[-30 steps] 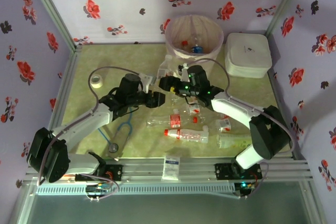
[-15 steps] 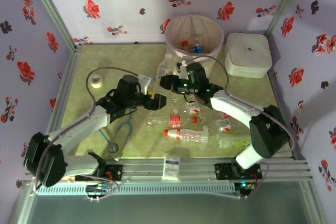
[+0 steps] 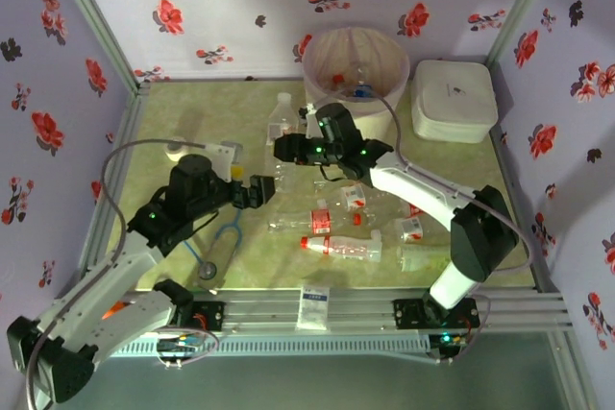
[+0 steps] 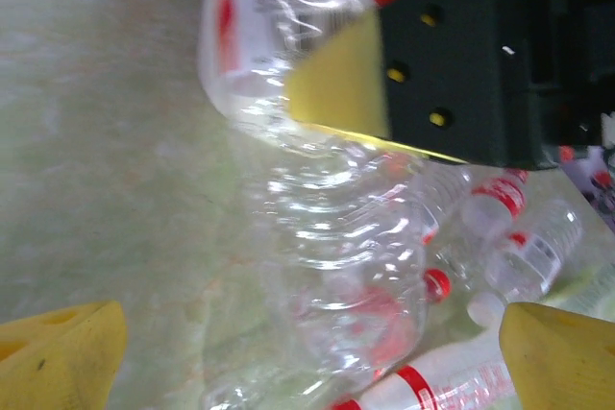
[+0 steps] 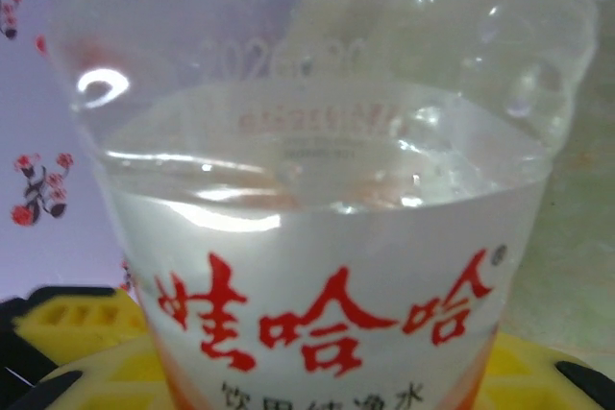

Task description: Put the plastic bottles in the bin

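Observation:
My right gripper (image 3: 285, 149) is shut on a clear plastic bottle (image 3: 282, 127) with a white cap, held upright left of the bin (image 3: 332, 55). In the right wrist view its white label with red characters (image 5: 327, 324) sits between my yellow fingers (image 5: 82, 328). My left gripper (image 3: 259, 189) stands open just below and left of the bottle, apart from it. The left wrist view shows its yellow fingertips (image 4: 62, 352) wide apart and the held bottle (image 4: 327, 237) beyond them. Several more bottles (image 3: 338, 248) lie on the table. Bottles (image 3: 361, 89) lie inside the bin.
A white lidded box (image 3: 454, 98) stands right of the bin. A blue cord (image 3: 223, 237) lies by the left arm, and a tape roll (image 3: 174, 148) is at the left. A blue-and-white packet (image 3: 313, 303) rests at the near edge. Flowered walls close in three sides.
The left gripper opened, let go of the bottle and drew back toward the near left. The right gripper shut on the bottle and now holds it upright.

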You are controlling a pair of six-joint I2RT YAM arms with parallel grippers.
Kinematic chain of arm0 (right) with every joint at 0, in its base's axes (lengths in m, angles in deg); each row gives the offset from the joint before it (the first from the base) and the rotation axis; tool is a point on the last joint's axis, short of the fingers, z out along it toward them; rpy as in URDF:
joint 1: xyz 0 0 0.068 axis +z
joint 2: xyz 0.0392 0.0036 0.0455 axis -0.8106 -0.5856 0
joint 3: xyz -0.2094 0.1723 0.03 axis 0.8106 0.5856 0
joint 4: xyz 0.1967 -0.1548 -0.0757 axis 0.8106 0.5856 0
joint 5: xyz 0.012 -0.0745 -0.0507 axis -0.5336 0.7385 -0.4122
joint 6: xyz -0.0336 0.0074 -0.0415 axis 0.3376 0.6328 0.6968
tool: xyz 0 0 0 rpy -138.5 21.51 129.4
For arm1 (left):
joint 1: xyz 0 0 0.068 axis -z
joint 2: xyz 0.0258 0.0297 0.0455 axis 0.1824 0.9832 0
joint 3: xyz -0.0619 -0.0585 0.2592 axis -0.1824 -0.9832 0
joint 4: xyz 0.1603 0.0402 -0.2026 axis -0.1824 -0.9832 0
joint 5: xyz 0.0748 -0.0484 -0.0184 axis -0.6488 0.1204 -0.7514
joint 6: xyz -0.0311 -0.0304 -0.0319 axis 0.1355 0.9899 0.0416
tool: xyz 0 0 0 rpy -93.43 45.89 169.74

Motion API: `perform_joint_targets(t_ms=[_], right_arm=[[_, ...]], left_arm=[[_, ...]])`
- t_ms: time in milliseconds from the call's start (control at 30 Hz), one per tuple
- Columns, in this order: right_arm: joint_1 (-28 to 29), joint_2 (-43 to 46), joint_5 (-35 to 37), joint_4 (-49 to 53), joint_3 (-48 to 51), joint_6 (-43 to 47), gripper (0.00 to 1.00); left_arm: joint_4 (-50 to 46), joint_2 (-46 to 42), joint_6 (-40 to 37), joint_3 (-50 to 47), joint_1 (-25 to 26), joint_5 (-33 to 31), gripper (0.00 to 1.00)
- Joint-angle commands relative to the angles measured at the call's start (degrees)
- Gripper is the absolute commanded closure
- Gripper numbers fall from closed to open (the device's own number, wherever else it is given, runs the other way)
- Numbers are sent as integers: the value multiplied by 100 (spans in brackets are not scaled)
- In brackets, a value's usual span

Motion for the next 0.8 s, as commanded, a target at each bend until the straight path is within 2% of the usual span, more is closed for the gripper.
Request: perform_joint_targets(t_ms=[0,133,300,467,600,767], right_arm=[[122,32,190,609,-519,766,60],[138,270,502,1003,-847,1292,60],[120,427,1229,1720,-1550,2130,63],[-47,432,1883,2328,-2565,2864,64],[-504,141,2223,2581,-3527,3197,66],[-1373,-696,2051,3007,-4886,2963,66]], left_arm=[[-453,-246,589,-116,-363,-1005,0],[-696,-244,1209,-358,-866,-1184,0],[-238,-138,1463,-772,-899,-1171,0],[-100,257,1457,-738,-897,-983,0],[15,264,1572,-885,-899,-821,0],[118,162,1632,-1125,-893,-738,0]])
